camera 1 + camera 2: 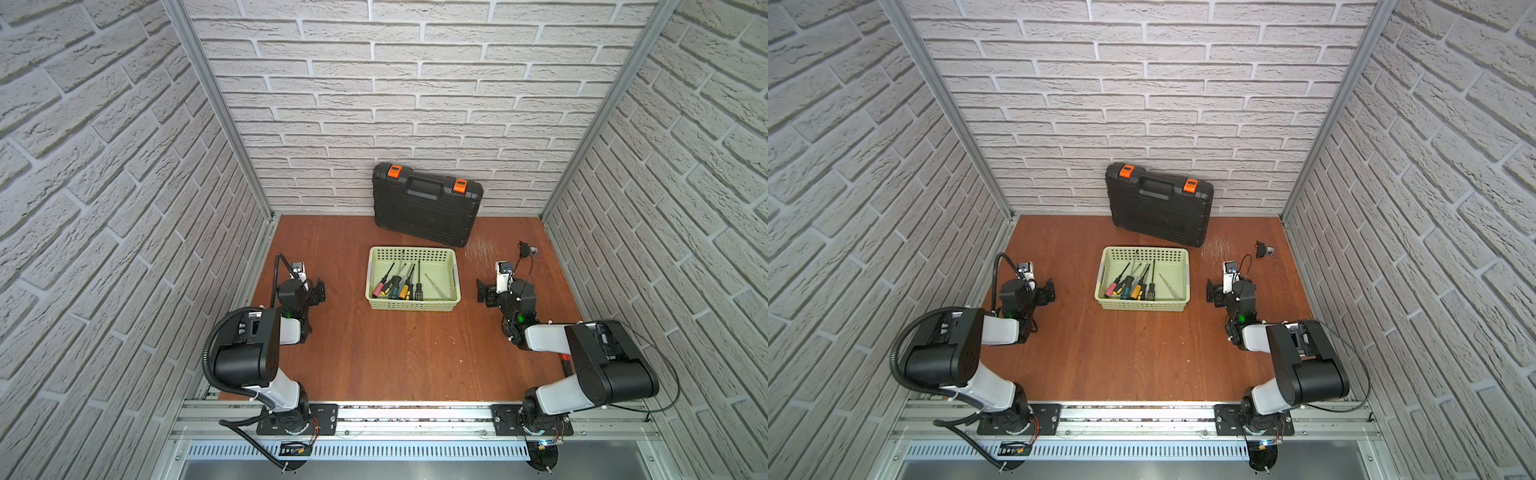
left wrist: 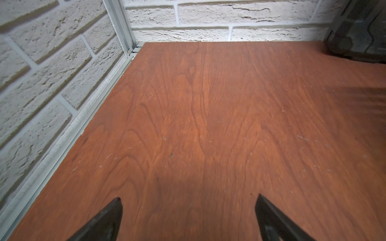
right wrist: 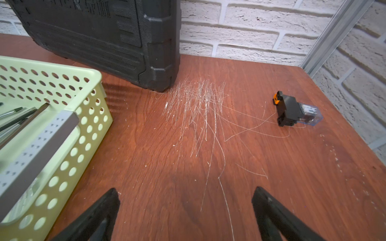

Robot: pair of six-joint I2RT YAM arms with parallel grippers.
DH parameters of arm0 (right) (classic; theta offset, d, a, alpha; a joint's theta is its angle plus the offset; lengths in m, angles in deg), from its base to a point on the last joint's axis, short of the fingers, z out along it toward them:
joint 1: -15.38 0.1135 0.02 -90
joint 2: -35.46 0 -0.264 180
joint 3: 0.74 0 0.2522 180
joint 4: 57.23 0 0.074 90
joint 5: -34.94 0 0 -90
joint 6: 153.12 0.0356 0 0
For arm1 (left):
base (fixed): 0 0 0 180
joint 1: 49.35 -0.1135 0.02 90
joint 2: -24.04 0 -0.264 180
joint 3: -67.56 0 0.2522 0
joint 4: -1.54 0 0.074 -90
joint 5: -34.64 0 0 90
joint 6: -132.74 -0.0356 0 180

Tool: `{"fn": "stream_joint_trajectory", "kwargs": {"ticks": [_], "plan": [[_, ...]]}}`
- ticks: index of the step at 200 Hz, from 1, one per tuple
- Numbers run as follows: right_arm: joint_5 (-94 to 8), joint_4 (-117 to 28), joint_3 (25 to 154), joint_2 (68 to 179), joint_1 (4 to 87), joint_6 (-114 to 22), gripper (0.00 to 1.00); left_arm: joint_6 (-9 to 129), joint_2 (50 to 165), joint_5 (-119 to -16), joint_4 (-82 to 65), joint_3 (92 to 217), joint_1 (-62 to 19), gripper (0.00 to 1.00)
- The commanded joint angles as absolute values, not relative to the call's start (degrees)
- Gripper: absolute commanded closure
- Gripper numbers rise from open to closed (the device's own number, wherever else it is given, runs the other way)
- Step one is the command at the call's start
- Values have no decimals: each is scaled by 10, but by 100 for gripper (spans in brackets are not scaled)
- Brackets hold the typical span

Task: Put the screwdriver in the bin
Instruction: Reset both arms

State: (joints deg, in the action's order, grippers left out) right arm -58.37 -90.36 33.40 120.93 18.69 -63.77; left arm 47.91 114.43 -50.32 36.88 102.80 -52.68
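Green bin (image 1: 411, 305) holds perhaps six screwdrivers (image 1: 404, 291); left gripper (image 2: 189, 197) and right gripper (image 3: 183, 191) both gape empty.

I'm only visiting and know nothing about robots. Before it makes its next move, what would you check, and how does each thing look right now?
1. Left end effector open, holding nothing: ok.
2. Right end effector open, holding nothing: ok.
3. Bin upright on the table, top uncovered: ok.
4. Screwdrivers lying inside the bin: ok.
5. No screwdriver outside the bin: cannot tell. A small red and black thing shows partly under the right arm.
6. Small black and clear part apart from the bin and both end effectors: ok.
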Motion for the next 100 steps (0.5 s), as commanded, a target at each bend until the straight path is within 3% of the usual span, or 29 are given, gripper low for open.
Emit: {"fn": "stream_joint_trajectory", "kwargs": {"ticks": [1, 100], "plan": [[-574, -911, 337, 1198, 186, -632, 0, 483, 1141, -511, 405, 1034, -530, 2], [-572, -901, 343, 1200, 186, -632, 0, 483, 1141, -512, 406, 1034, -530, 2]]}}
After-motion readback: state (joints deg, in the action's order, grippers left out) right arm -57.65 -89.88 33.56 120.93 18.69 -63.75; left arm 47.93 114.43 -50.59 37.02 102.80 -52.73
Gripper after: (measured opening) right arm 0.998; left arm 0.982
